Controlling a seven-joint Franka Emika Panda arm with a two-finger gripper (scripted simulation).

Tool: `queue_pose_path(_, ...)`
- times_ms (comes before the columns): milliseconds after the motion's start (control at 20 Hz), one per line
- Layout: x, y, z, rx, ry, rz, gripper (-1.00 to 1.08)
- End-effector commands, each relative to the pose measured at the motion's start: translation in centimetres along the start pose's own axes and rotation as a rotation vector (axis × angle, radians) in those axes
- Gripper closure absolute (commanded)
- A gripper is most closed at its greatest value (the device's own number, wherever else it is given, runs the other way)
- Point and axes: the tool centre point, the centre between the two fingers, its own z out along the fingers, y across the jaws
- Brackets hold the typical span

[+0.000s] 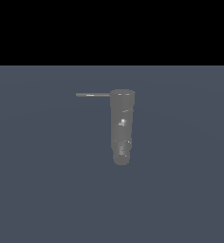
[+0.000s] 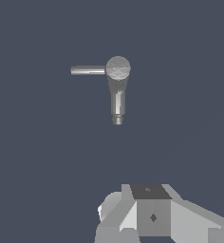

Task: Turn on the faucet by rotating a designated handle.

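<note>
The faucet (image 1: 122, 128) is a dull grey cylinder with a flat round top and a rounded lower end, standing on the blue-grey floor. The handle (image 1: 92, 95) is a thin grey rod jutting from the faucet's top toward the exterior view's left. In the wrist view the faucet (image 2: 117, 90) is seen from above, with the handle (image 2: 88, 70) sticking out sideways from its round top. Grey blocks of my gripper (image 2: 152, 213) show at the wrist view's edge, well apart from the faucet and holding nothing. The arm is out of the exterior view.
A plain blue-grey floor (image 1: 180, 190) surrounds the faucet. A black band fills the top of the exterior view. No other objects show.
</note>
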Motion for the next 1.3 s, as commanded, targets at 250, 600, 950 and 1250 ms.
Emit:
queue_pose_path(250,0.1,-0.3,0.3,-0.001,0.000,0.013,1.08)
queue_pose_path(600,0.4,-1.5,1.5,-0.003,-0.001,0.075,1.08)
queue_pose_path(950,1.3,-3.6,3.8,-0.008,-0.002,0.189,1.08)
queue_pose_path(1250,2.6,-5.9,6.4,-0.013,-0.003,0.315,1.08)
